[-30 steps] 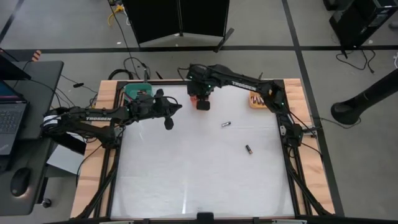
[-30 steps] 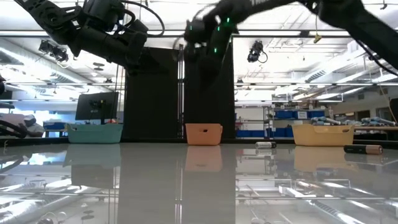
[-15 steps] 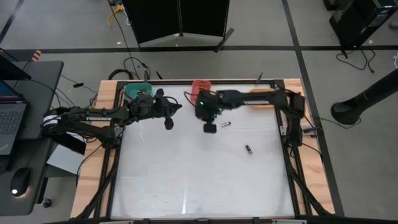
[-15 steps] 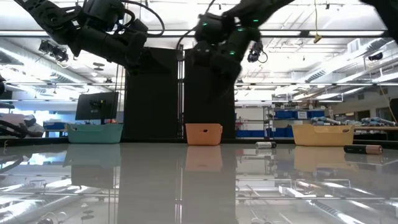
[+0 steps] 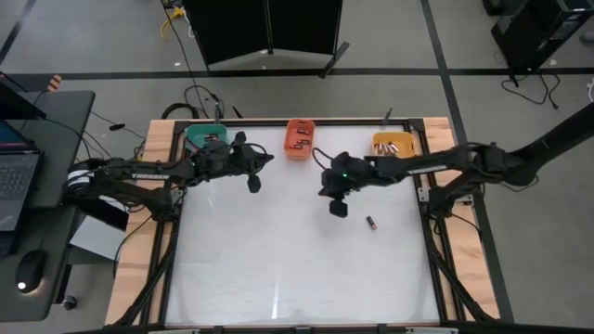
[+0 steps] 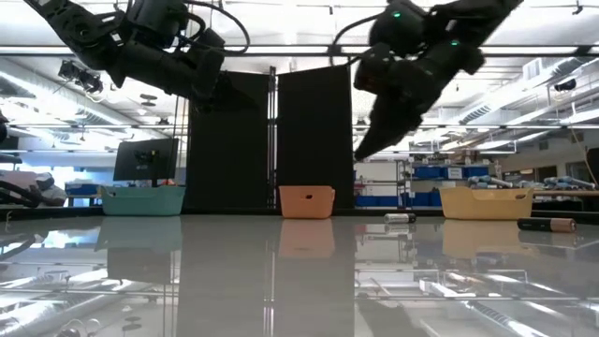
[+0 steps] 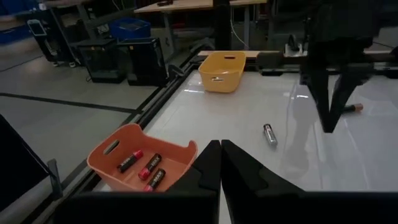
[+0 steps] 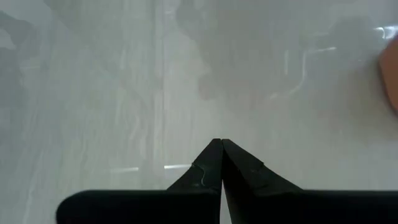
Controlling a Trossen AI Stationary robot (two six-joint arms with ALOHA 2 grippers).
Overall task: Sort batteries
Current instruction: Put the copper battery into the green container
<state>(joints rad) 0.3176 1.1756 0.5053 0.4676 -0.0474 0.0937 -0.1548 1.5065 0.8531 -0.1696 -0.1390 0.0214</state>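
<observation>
Two batteries lie loose on the white table: a silvery one [image 7: 268, 134] and a dark one [image 5: 370, 222] with a coppery end nearer the right edge. The orange bin [image 5: 299, 139] at the far edge holds three red-ended batteries [image 7: 140, 168]. My right gripper [image 5: 338, 210] hangs shut above the table left of the two loose batteries, pointing steeply down, empty. In the high view its arm covers the silvery battery. My left gripper [image 5: 252, 183] is shut and empty, held above the table near the teal bin [image 5: 204, 135].
A yellow bin [image 5: 393, 144] with several batteries stands at the far right. The three bins line the far edge. The near half of the white table [image 5: 278, 269] shows only bare surface, framed by a wooden rim.
My right gripper has swung away from the orange bin toward the table's right and near edges. It has come down and tipped to point less steeply down, and it stays shut. The orange bin, covered by the arm before, now shows fully.
</observation>
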